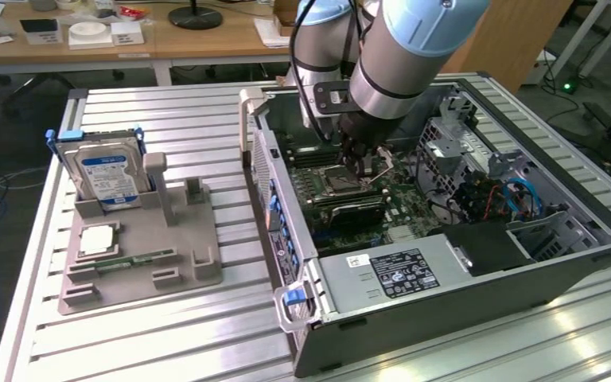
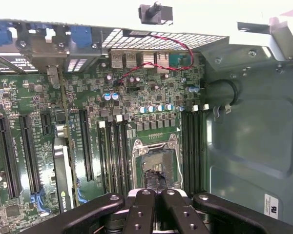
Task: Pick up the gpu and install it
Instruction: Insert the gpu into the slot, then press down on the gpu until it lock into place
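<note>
The gpu (image 1: pixel 352 210) is a thin black card standing on edge in a slot of the green motherboard (image 1: pixel 327 179), inside the open computer case (image 1: pixel 560 239). In the wrist view the gpu (image 2: pixel 63 173) shows edge-on, between the long black slots. My gripper (image 1: pixel 365 164) hangs over the square processor socket (image 1: pixel 343 181), apart from the card. Its fingertips (image 2: pixel 155 181) are pressed together over the socket (image 2: pixel 157 157), shut with nothing between them.
A grey holder (image 1: pixel 141 239) at the exterior view's left carries a blue-labelled hard drive (image 1: pixel 109 171), a processor chip (image 1: pixel 95 239) and a narrow green RAM stick (image 1: pixel 136 259). The power supply (image 1: pixel 391 274) and blue cables (image 1: pixel 518 199) crowd the case. A red wire (image 2: pixel 158 48) runs near the rear ports.
</note>
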You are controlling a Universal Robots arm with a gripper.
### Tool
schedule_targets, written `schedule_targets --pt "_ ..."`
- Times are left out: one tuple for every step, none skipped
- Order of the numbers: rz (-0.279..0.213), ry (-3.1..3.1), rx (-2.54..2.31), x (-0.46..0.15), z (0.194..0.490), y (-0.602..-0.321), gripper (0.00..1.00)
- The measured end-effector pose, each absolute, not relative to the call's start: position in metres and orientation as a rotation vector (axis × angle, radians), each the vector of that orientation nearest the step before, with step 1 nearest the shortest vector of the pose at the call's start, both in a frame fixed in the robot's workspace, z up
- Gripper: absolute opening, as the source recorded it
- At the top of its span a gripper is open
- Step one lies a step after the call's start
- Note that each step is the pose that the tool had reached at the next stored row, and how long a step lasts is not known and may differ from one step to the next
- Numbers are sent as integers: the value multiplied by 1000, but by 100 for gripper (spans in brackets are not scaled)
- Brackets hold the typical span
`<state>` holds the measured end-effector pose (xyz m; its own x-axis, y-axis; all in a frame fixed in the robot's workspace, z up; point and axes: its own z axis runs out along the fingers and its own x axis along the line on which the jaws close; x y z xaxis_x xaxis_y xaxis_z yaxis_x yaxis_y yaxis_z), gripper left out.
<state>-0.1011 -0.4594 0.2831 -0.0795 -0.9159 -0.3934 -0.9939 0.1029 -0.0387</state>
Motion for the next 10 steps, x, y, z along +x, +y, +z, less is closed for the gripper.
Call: schedule_targets --pt "345 2068 -1880 -101 283 -459 11" --pt "346 2067 -1879 -101 283 -459 11" --pt "347 2067 -1879 -101 283 -459 11" --pt "347 2066 -1878 -101 283 -459 11" --pt "348 2066 -1878 -101 283 -459 11" --pt "349 2065 -1877 -101 283 -459 11" --pt "350 2065 -1876 -101 283 -459 11" --pt "351 2064 -1876 -101 283 -459 11" --pt "352 2064 -1875 -101 283 -459 11" --pt "353 2063 -1875 -101 283 -459 11"
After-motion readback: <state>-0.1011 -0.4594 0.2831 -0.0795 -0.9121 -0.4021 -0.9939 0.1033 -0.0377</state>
